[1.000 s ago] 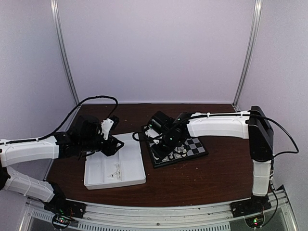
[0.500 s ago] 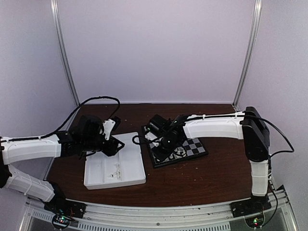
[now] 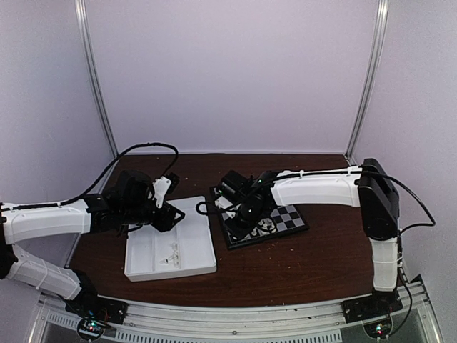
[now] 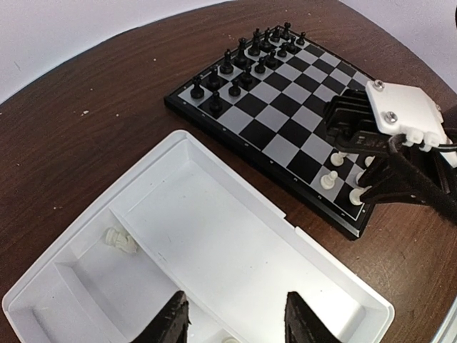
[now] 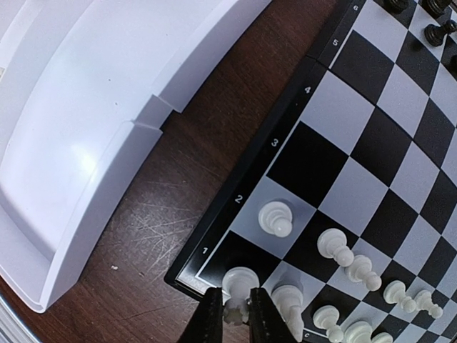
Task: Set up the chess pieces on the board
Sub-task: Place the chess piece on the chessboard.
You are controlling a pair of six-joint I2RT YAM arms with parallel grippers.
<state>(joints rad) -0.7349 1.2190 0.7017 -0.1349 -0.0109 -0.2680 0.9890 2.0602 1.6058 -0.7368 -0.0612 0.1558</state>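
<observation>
Since a second ago the right tool (image 5: pixel 234 314) slid slightly left; it is letting go of a white piece (image 5: pixel 238 282) at the board (image 5: pixel 307 161) corner, beside many already standing. Left tool (image 4: pixel 235 321) hangs open over the tray (image 4: pixel 214 236), where few remain.

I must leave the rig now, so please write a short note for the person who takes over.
Left gripper: open, empty, over the white tray.
Right gripper: opening around a white piece at the board's corner square.
Done: black pieces stand in their rows; several white pawns stand in row 2.
Left: release this piece, then move the loose pieces from the tray.
</observation>
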